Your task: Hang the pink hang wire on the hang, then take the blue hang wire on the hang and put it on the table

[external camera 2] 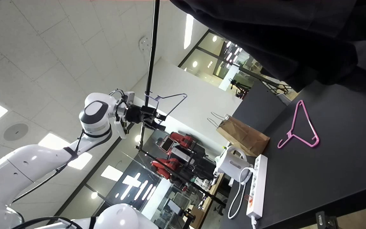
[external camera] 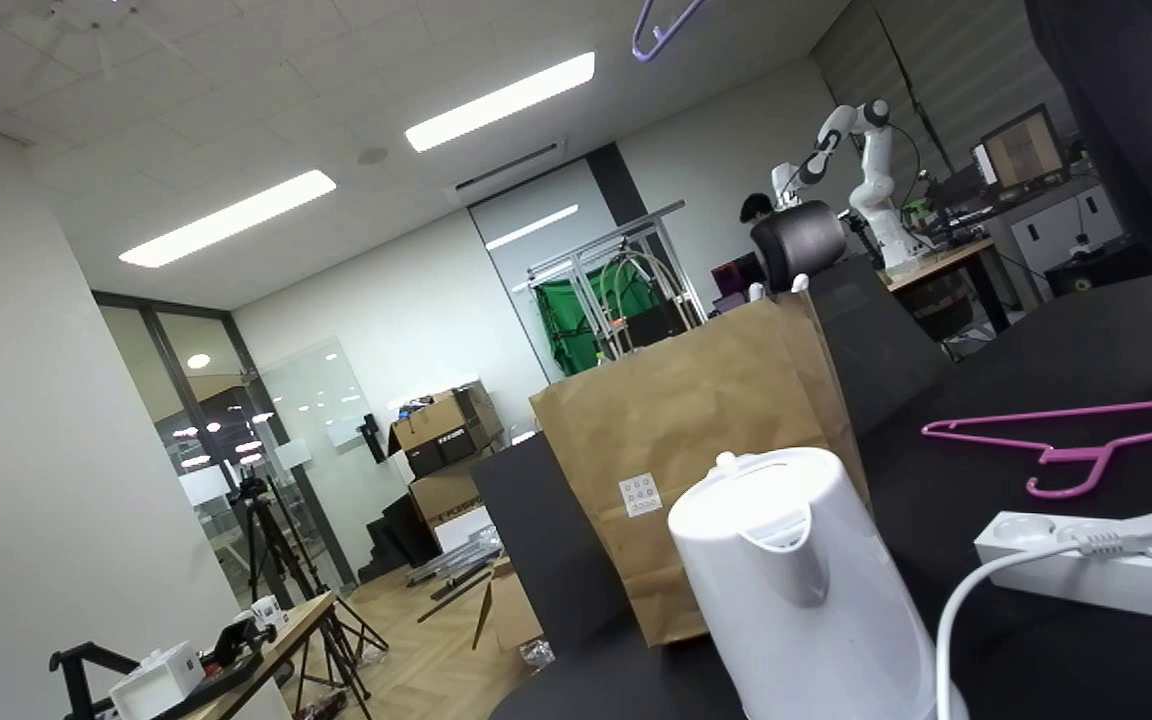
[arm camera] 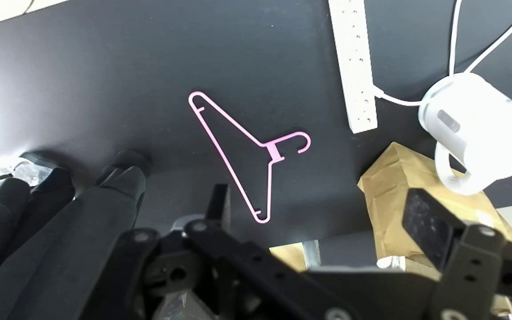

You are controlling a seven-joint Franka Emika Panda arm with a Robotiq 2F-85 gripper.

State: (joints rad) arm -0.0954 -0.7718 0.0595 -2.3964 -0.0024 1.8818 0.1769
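Note:
The pink hang wire [arm camera: 275, 152] lies flat on the dark table [arm camera: 105, 89]. It also lies there in both exterior views [external camera: 1071, 455] [external camera 2: 289, 134]. The blue hang wire [external camera 2: 177, 105] hangs by its hook from a black pole [external camera 2: 152, 47] high above the table. Only a lower corner of the blue hang wire [external camera: 645, 52] shows at the top of an exterior view. My gripper [external camera 2: 161, 122] is raised beside the pole, near the blue hang wire's lower end. Whether they touch cannot be told. In the wrist view my gripper [arm camera: 322, 211] is wide open, with nothing between its fingers.
A white power strip [arm camera: 354, 66], a white kettle [arm camera: 474, 129] and a brown paper bag [arm camera: 398, 186] stand together on the table. A white cable runs from the strip. Dark clothes [external camera 2: 265, 38] hang at the table's edge; they show in the wrist view.

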